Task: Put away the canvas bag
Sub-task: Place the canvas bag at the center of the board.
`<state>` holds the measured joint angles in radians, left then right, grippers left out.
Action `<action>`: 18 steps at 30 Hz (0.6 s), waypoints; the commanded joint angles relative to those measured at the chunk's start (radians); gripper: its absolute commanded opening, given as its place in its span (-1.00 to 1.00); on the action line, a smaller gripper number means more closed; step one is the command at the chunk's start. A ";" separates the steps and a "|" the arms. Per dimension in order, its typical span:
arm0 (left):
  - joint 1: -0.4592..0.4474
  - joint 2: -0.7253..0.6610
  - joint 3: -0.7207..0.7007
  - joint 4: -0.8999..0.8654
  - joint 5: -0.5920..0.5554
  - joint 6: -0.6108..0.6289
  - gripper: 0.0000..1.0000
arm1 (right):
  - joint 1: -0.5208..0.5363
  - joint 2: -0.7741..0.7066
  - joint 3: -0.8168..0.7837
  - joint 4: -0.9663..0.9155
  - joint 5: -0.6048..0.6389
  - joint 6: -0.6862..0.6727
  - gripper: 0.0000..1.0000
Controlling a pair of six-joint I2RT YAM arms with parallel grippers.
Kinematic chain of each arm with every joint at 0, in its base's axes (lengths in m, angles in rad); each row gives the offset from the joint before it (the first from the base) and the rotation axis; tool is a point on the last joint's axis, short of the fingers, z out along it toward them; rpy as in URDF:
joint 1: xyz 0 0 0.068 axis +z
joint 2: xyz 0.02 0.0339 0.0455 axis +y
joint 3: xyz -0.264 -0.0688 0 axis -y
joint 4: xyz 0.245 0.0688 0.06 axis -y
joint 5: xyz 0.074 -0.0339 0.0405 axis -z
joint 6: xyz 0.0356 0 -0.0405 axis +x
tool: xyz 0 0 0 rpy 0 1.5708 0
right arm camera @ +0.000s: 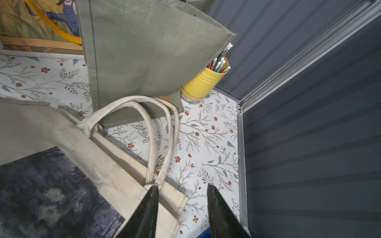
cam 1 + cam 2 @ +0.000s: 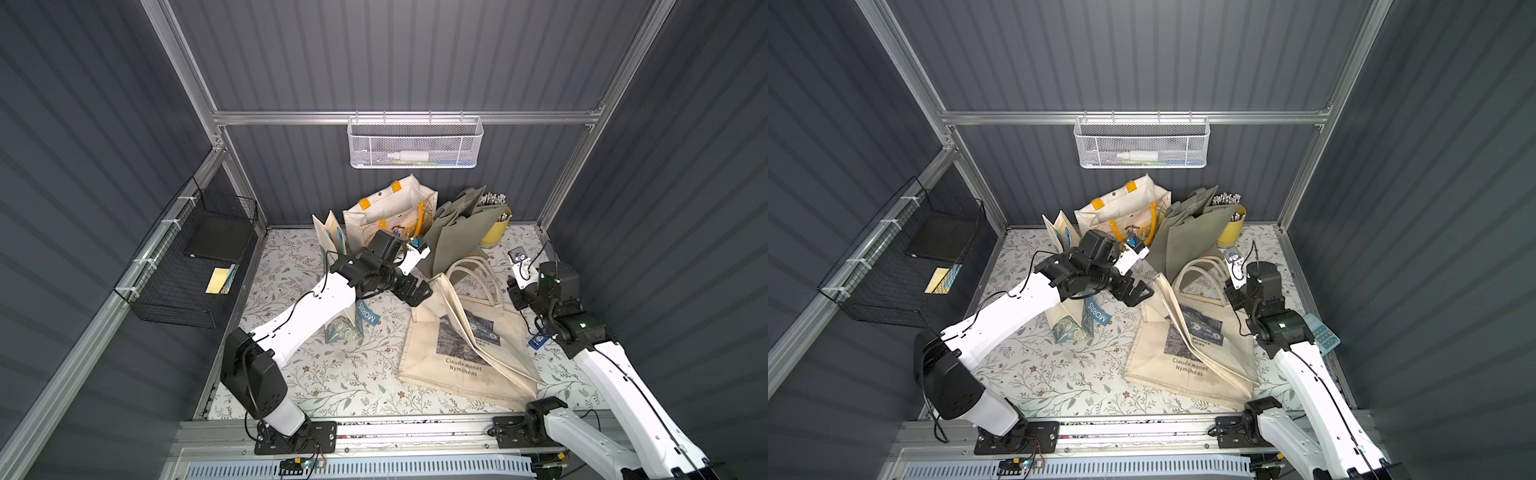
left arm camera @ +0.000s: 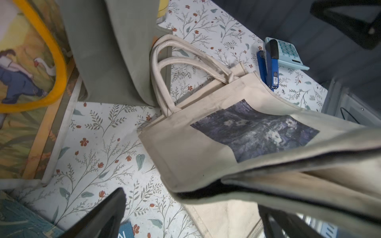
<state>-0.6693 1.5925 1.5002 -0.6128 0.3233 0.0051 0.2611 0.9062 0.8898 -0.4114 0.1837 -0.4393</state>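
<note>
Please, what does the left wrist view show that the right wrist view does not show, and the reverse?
Only the left wrist view shows the teal patterned bag. Only the right wrist view shows the pencils in the yellow cup. Both show the canvas bag with its looped handles, the green bag and the floral table.

Both top views look steeply down from high at the front over the whole worktop [image 2: 324, 374]. The wrist views sit close over it, sharing the canvas bag [image 3: 185, 148] and its handles [image 1: 152, 134].
</note>
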 commanded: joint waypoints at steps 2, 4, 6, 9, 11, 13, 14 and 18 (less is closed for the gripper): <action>-0.001 -0.152 -0.028 0.097 0.227 0.003 0.99 | 0.015 -0.020 -0.060 -0.004 -0.085 0.002 -0.19; -0.001 -0.182 -0.007 0.081 0.241 0.029 0.99 | 0.033 -0.021 -0.089 0.003 -0.098 -0.005 -0.18; -0.001 -0.190 0.041 0.017 0.224 0.063 0.99 | 0.054 -0.018 -0.114 0.009 -0.092 -0.021 -0.19; -0.001 -0.185 0.057 -0.035 0.117 0.058 0.99 | 0.087 -0.018 -0.144 0.010 -0.090 -0.044 -0.19; 0.002 -0.149 0.055 -0.060 0.036 0.017 0.99 | 0.092 -0.019 -0.154 0.021 -0.091 -0.045 -0.19; 0.008 -0.075 0.086 -0.109 0.027 -0.016 0.99 | 0.096 -0.019 -0.160 0.031 -0.099 -0.042 -0.19; 0.012 -0.023 0.115 -0.147 0.021 -0.040 0.99 | 0.097 -0.017 -0.163 0.038 -0.098 -0.034 -0.19; 0.098 0.186 0.223 -0.287 0.173 -0.162 0.96 | 0.098 -0.015 -0.186 0.061 -0.072 -0.021 -0.19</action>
<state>-0.6315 1.6566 1.6901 -0.7261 0.4271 -0.0517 0.3546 0.8913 0.7238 -0.3836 0.0994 -0.4728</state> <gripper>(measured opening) 0.984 0.406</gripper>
